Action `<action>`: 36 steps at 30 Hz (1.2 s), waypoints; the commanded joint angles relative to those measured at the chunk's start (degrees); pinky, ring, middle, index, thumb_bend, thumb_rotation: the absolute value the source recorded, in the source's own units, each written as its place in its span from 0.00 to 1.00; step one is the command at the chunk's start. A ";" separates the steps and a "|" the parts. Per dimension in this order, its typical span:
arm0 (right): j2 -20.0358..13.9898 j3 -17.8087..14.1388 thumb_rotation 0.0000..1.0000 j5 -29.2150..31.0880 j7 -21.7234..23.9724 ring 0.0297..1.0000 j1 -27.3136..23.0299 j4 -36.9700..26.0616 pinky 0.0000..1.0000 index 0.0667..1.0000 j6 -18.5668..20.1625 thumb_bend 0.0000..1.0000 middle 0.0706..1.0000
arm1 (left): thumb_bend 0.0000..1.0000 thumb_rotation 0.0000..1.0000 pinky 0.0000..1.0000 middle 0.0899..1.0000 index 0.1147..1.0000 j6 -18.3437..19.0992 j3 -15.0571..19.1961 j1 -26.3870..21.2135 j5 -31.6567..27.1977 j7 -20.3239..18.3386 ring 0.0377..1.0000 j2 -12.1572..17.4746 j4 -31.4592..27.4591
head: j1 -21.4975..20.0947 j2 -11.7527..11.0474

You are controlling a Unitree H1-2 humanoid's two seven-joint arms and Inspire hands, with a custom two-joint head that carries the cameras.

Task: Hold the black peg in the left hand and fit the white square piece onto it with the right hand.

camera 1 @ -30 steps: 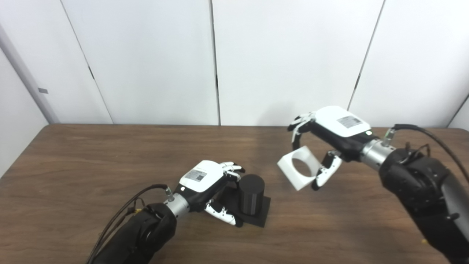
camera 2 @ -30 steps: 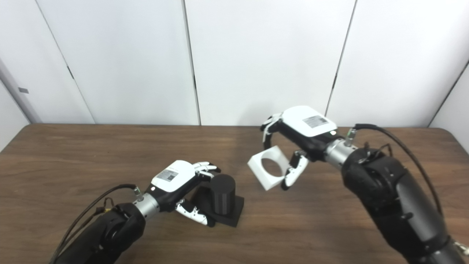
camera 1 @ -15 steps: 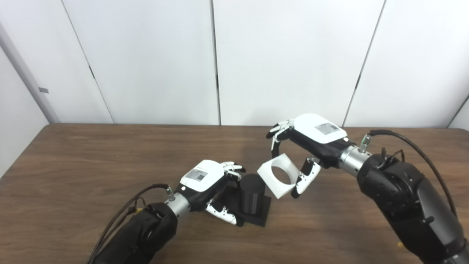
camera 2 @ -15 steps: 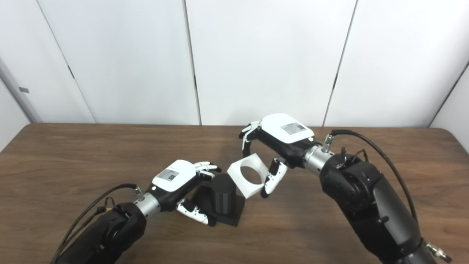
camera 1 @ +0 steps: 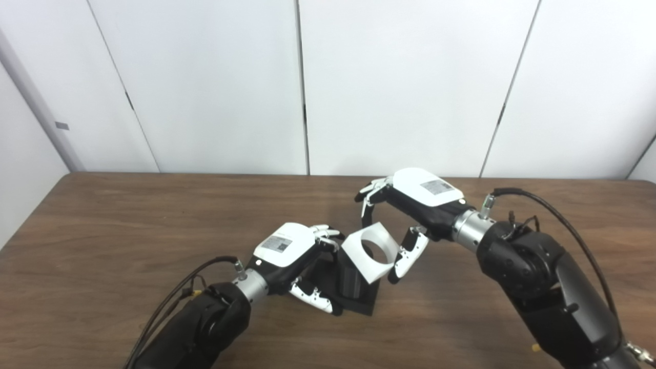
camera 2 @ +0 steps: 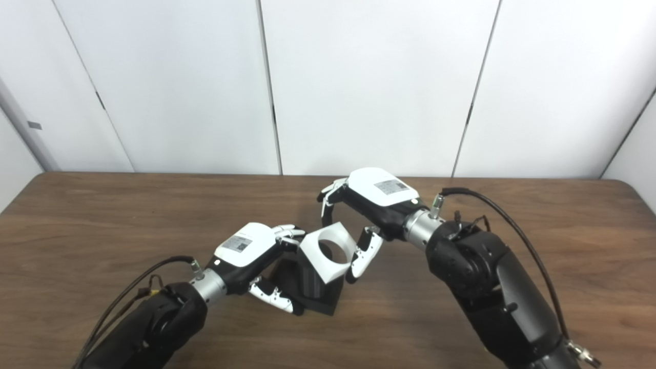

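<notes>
Position of components: a black cylindrical peg on a flat black square base (camera 1: 353,294) stands on the brown wood-grain desk (camera 1: 102,230), roughly midway between the left and right edges and nearer the front edge than the back.

Left hand (camera 1: 294,259): the white-backed hand lies at the left side of the peg. Its fingers (camera 1: 324,234) curl around the upper part of the peg, and its thumb (camera 1: 312,300) reaches along the front-left edge of the base. The hand grips the peg, with the base resting on the desk.

Right hand (camera 2: 366,207): the hand comes in from the right and is raised above the desk. Its fingers (camera 2: 328,197) press on the far upper edge of a white square block with a round through-hole (camera 2: 325,256), and its thumb (camera 2: 359,261) presses on the right edge, so the block is pinched between them.

White block: it is tilted, with the hole facing up and toward the cameras. It covers the top of the peg in both views, and its left corner is just beside the left hand's fingertips. Whether the peg has entered the hole cannot be determined. The lower peg body and base remain visible beneath the block.
</notes>
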 commanded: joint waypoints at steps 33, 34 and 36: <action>4.85 4.68 0.14 -0.18 -2.49 0.86 -3.63 3.89 0.91 0.44 -1.65 0.52 0.79 | 0.52 0.07 0.80 0.87 0.42 2.42 -3.07 1.29 1.67 -4.29 0.91 -1.26 1.85 | 0.78 0.69; 5.02 4.91 0.14 -0.20 -2.39 0.86 -3.67 4.00 0.92 0.44 -1.67 0.52 0.79 | 0.52 0.07 0.79 0.87 0.42 2.39 -3.09 1.27 1.70 -4.21 0.91 -1.30 1.90 | 0.80 0.71; 5.24 5.86 0.14 -0.64 -2.23 0.86 -3.89 4.73 0.91 0.44 -2.23 0.52 0.79 | 0.52 0.07 0.79 0.87 0.42 2.55 -3.16 1.28 1.81 -4.30 0.91 -1.36 1.80 | 0.79 0.72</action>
